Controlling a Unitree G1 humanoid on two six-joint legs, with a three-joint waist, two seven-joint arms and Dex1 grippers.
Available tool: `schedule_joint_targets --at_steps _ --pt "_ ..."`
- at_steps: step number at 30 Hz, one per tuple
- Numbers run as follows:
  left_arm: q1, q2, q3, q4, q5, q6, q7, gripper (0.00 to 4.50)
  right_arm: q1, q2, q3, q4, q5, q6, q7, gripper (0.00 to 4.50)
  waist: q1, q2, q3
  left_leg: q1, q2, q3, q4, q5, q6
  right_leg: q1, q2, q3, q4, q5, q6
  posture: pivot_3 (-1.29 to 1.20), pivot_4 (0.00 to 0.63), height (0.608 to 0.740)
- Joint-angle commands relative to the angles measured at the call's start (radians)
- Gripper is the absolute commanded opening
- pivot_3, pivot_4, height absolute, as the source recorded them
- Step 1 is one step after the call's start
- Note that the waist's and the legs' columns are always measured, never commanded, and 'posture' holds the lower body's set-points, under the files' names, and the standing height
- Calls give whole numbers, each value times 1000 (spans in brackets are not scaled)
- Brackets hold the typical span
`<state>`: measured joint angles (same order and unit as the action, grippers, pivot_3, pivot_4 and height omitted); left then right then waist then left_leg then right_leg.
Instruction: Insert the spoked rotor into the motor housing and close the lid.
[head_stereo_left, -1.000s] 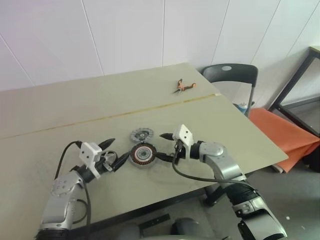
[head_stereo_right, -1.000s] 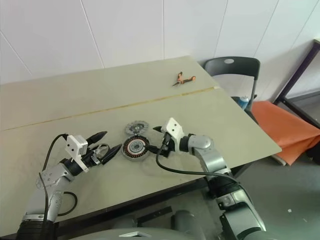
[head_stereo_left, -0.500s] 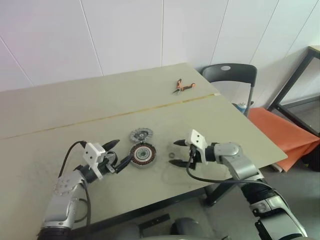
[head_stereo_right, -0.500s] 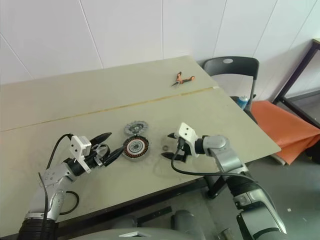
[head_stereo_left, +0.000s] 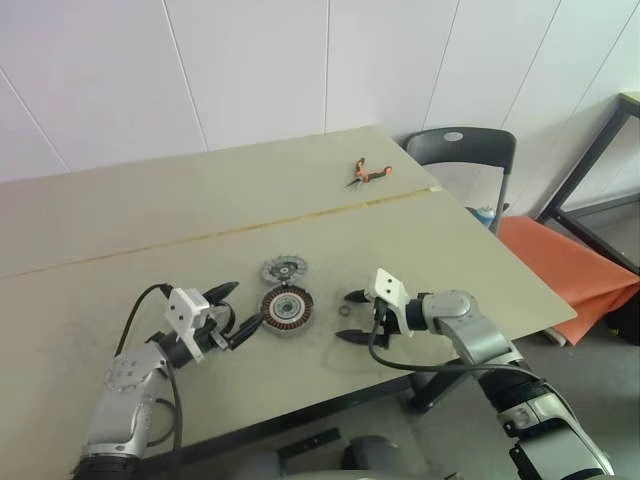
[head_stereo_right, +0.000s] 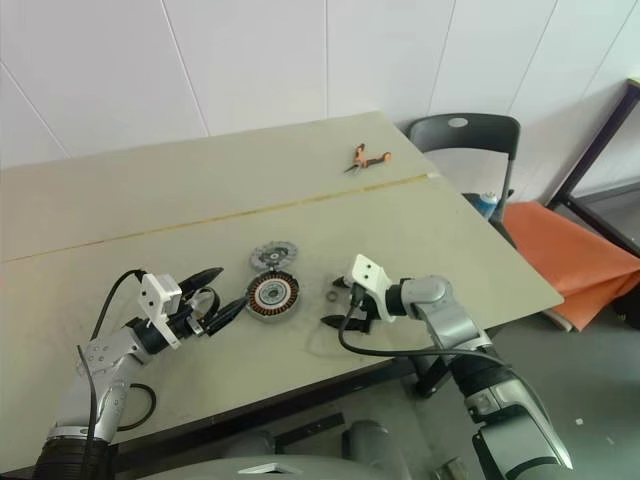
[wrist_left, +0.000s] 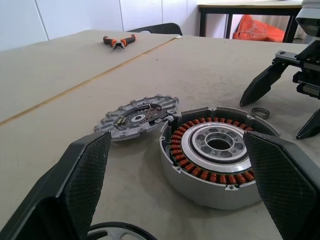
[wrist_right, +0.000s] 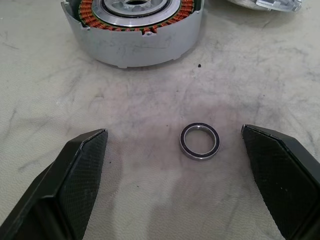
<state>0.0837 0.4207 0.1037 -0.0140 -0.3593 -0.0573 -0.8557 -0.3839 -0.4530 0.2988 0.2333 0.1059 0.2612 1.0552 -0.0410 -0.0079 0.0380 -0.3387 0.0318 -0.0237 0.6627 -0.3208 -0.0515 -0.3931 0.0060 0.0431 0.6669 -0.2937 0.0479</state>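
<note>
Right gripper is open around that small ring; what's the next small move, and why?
Probably close the right gripper on the small ring: it lies flat on the table between the open fingers, apart from the motor housing, untouched.

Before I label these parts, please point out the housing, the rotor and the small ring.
housing (wrist_left: 216, 150), left wrist view, on its silver centre plate.
rotor (wrist_left: 137, 118), left wrist view, on its hub.
ring (wrist_right: 200, 141), right wrist view, on its rim.
</note>
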Motion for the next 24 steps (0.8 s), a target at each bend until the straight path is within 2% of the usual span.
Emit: schedule_joint_targets --at_steps 1,2,5,15,21,24 --pt "-3 7 9 -22 -6 -16 3 4500 -9 -5 -6 19 -10 1 -7 4493 0 0 0 0 0 0 0 0 0 0 0 0 0 0 0 0 0 740" --pt "-2 7 9 -28 -6 -13 5 4500 -11 -5 -6 25 -11 1 -6 4493 0 0 0 1 0 0 0 0 0 1 0 0 0 0 0 0 0 740" --pt "1 9 8 -40 -7 -6 11 4500 -13 -4 -5 35 -12 -1 -4 3876 0 0 0 1 0 0 0 0 0 1 0 0 0 0 0 0 0 740" --pt "-1 15 10 -51 -10 2 20 4500 -21 8 -3 40 -18 -11 -3 676 0 0 0 3 0 0 3 0 0 4 0 0 0 1 -1 0 0 740" --pt "-7 18 12 -46 -10 3 24 4500 -50 43 -29 56 -10 -17 -56 672 -3 0 0 3 0 0 3 0 0 4 1 1 0 2 -1 0 0 740" --pt "-9 18 18 -53 -15 7 33 4500 -88 100 -94 -6 91 73 -72 672 -3 0 0 2 0 0 3 0 0 3 1 1 0 2 -1 0 0 740"
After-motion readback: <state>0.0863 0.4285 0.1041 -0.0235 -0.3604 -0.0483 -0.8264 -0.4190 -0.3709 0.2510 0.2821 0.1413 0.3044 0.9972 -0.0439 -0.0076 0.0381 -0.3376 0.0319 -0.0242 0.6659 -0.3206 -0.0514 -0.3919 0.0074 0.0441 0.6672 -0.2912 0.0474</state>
